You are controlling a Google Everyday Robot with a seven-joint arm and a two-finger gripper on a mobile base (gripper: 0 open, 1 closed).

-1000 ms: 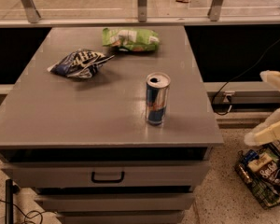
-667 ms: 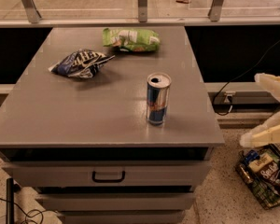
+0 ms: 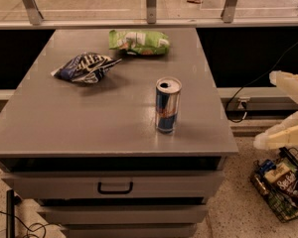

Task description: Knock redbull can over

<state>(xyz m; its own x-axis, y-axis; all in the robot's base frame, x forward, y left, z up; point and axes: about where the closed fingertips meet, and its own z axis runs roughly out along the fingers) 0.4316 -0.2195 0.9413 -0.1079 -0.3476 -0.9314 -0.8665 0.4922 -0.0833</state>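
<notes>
The redbull can point(image 3: 167, 105) stands upright on the grey cabinet top point(image 3: 79, 128), near its front right corner. It is blue and silver with a red logo and an open silver top. My gripper point(image 3: 264, 110) is at the right edge of the view, off the cabinet's right side and well apart from the can. Its two cream fingers point(image 3: 288, 85) are spread open with nothing between them.
A blue-and-white snack bag point(image 3: 84, 67) lies at the back left of the top. A green-and-white chip bag point(image 3: 139, 41) lies at the back middle. A wire basket of snacks point(image 3: 280, 185) sits on the floor at the right. Drawers point(image 3: 114, 186) face front.
My gripper has moved slightly left, toward the cabinet. The can and both bags have not moved.
</notes>
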